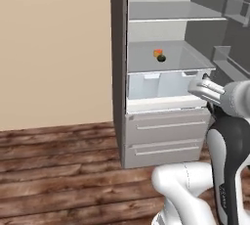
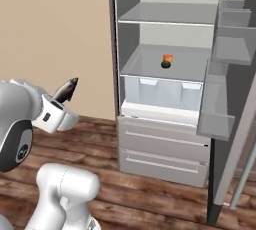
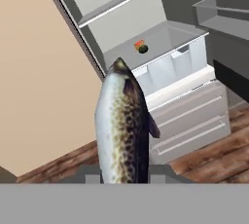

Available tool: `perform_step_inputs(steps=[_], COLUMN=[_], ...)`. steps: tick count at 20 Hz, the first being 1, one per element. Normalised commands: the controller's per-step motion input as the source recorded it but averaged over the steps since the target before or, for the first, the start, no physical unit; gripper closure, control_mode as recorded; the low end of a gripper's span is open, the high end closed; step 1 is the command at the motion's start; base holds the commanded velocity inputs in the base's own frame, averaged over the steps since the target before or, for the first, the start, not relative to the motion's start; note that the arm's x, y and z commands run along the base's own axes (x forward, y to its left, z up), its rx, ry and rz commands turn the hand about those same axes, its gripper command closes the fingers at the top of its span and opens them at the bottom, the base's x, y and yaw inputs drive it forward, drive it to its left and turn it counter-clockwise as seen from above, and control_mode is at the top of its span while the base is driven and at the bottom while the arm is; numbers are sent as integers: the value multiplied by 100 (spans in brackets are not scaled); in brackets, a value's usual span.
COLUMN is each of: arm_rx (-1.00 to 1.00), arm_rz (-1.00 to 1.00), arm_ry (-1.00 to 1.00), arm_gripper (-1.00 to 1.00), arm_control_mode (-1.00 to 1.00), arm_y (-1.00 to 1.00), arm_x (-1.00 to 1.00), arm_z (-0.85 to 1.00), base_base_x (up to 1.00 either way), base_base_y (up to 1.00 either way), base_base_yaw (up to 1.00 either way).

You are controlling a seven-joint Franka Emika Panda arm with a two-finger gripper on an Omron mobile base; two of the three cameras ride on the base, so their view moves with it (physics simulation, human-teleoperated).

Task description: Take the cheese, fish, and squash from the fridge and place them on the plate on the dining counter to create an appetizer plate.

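Your end effector (image 2: 64,94): clamped on the slim dark speckled fish (image 3: 121,125); yellow-orange cheese wedge (image 2: 168,57) and dark green round squash (image 2: 165,64): touching, on the tall grey fridge's (image 2: 165,124) shelf.

fish (image 3: 121,130): tail hidden between end effector tips | cheese (image 1: 157,52), squash (image 1: 161,58): tiny, overlapping

fish (image 3: 121,130) glossy, speckled; fridge (image 1: 166,136) matt grey, perhaps plastic; floor (image 1: 58,170) wood-grained.
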Motion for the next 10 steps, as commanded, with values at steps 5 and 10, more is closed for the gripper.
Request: perform_step_inputs(steps=[5,10], arm_rx=[0,0], arm_rz=[0,0], arm_ry=[0,0], arm_gripper=[100,100], arm_control_mode=[100,100], arm_y=[0,0], arm_x=[0,0], arm_z=[0,0], base_base_x=[-25,-12], base_base_y=[49,66], base_base_yaw=[21,28])
